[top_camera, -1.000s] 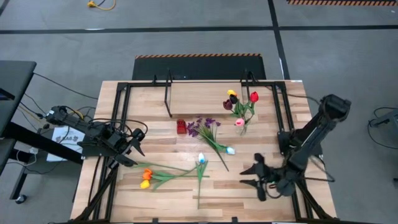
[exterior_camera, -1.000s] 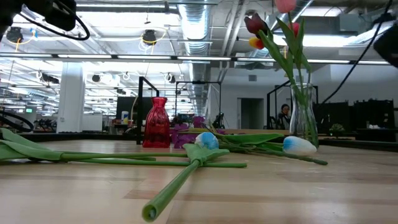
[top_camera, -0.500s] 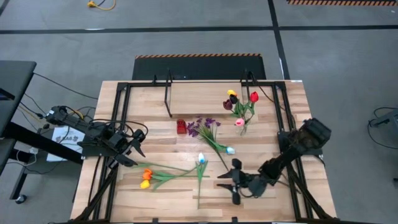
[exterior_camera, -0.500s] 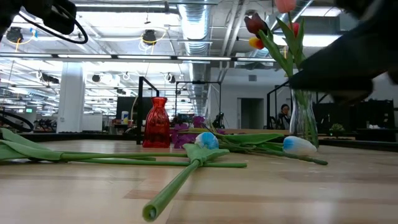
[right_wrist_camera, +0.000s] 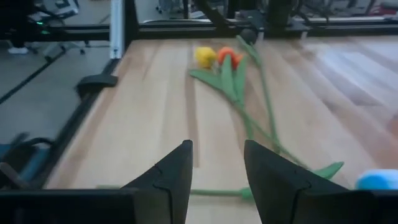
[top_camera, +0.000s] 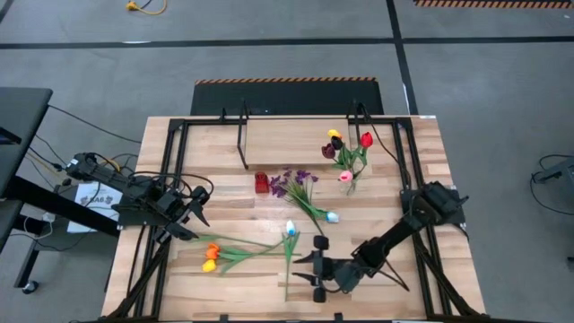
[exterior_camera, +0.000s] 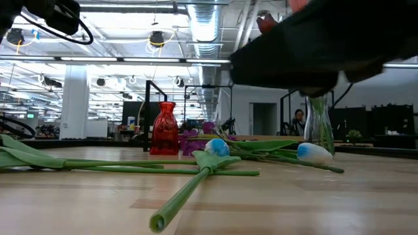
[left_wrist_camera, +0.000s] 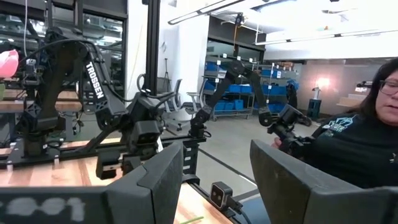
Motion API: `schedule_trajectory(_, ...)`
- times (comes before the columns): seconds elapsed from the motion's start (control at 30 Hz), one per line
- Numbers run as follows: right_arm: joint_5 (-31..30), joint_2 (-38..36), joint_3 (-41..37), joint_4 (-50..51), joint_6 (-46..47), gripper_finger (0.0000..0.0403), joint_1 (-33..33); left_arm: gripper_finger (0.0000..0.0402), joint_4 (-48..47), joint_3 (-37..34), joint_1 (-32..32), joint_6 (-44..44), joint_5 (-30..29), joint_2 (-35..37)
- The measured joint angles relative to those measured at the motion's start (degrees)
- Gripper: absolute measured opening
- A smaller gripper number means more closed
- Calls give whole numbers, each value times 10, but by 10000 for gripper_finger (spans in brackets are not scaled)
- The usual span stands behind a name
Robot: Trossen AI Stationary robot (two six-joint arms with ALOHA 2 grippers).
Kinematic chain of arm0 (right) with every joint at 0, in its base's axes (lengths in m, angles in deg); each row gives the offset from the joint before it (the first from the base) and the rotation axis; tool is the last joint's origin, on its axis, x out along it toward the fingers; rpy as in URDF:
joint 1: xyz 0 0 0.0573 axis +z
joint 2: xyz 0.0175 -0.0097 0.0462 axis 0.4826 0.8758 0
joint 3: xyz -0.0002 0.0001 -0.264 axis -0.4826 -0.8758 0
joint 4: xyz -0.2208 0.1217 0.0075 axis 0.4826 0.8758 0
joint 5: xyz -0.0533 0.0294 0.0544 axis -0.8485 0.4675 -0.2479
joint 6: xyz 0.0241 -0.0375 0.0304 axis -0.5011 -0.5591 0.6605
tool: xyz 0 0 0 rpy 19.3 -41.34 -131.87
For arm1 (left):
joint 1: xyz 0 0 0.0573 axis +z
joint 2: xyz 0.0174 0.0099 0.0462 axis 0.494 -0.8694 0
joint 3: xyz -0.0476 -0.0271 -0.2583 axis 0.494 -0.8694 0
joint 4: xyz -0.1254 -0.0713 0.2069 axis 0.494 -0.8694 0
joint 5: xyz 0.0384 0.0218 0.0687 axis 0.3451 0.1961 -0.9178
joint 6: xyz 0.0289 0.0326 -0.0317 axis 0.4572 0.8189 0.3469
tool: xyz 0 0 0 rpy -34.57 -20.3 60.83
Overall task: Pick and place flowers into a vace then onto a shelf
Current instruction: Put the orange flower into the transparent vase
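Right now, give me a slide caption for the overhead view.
Right gripper, fingers open, reaches over the white tulip's stem; a vase of tulips stands behind, left gripper waits at the table edge.

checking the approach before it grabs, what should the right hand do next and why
Probably ease the right hand a little further toward the blue-tipped white tulip and lower over its stem. The hand hovers open just beside that stem, nothing between its fingers, while five tulips already stand in the clear glass vase. The left hand waits at the table's left edge.
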Motion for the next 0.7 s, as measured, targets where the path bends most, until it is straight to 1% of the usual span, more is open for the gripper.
schedule_trajectory(0.1,10,4,10,2,-17,136,-21,177,1,0,0,0,0,0)
schedule_trajectory(0.23,58,4,25,2,-22,136,-56,177,3,0,0,1,0,0)
schedule_trajectory(0.3,83,4,38,0,-44,136,-74,177,4,0,0,1,0,0)
schedule_trajectory(0.47,197,4,67,2,-49,136,-119,177,11,0,0,1,-6,0)
schedule_trajectory(0.53,222,3,77,27,-50,136,-129,177,16,0,0,1,-6,0)
schedule_trajectory(0.7,242,3,90,133,-38,136,-131,177,18,0,0,1,-6,0)
